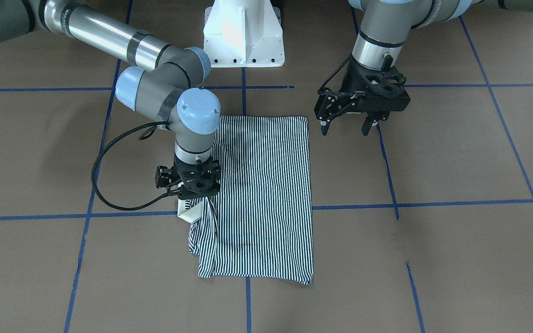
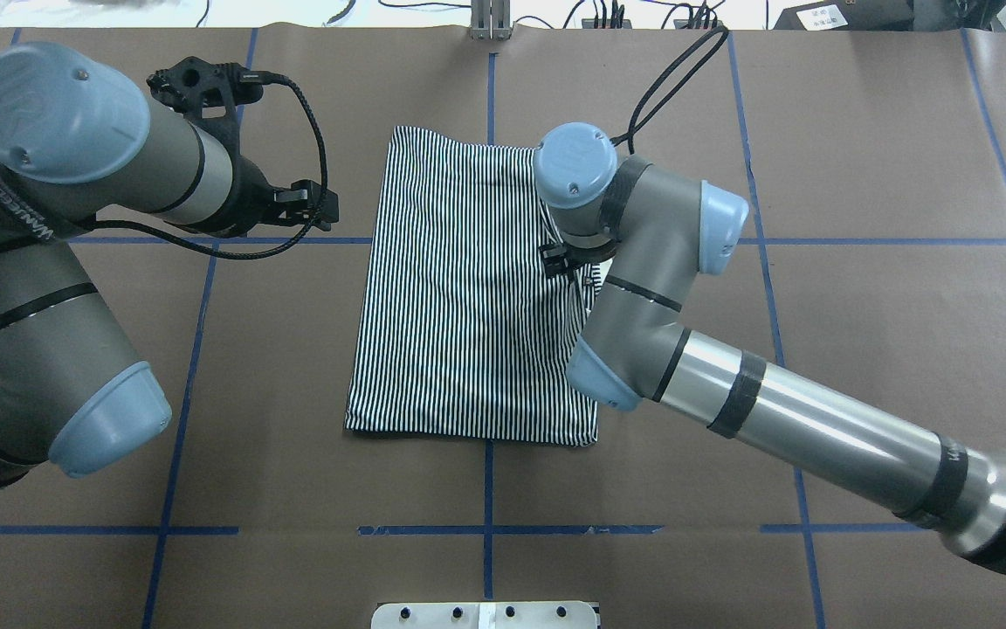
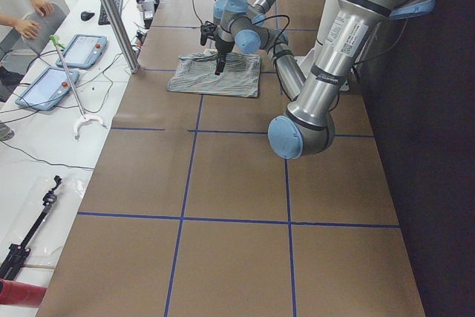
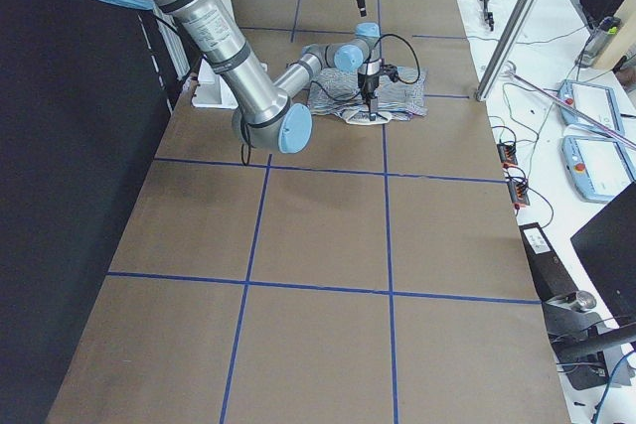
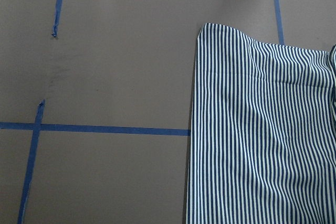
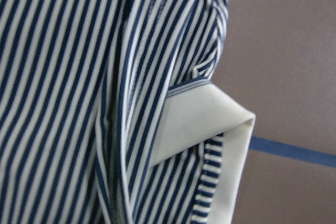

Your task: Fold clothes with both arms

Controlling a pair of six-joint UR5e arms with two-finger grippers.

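Navy-and-white cloth rises in a small peak under the right gripper (image 1: 195,196), which we see open low over the left edge of the polo shirt (image 1: 266,185) in the front-facing view. The fingertips themselves are hidden under the wrist there. Just below the gripper, the cream collar (image 1: 188,212) pokes out from the stripes. The right wrist camera shows the collar at close range, folded to a point over the brown surface. From the gripper, the right arm (image 1: 109,37) runs off to the upper left of the front-facing frame.

The fingers (image 1: 367,126) of the left gripper (image 1: 346,126) stand wide apart and hold nothing. They are poised over bare table just beyond the shirt's upper right corner, clear of the cloth. The left arm (image 1: 382,27) climbs out at the upper right. Its wrist camera looks down on one shirt corner filling the right half of its frame, with crossed tape at the left.

We find the shirt at the centre of the brown table (image 1: 456,152), folded into a tall rectangle. It lies flat along its right side and is rumpled at the lower left, below the collar. Blue tape lines (image 1: 433,202) divide the surface into squares, and a white pedestal (image 1: 243,37) stands at top centre. In the left side view, a person's hands (image 3: 30,29) rest at the upper left corner, near two tablets (image 3: 82,48).
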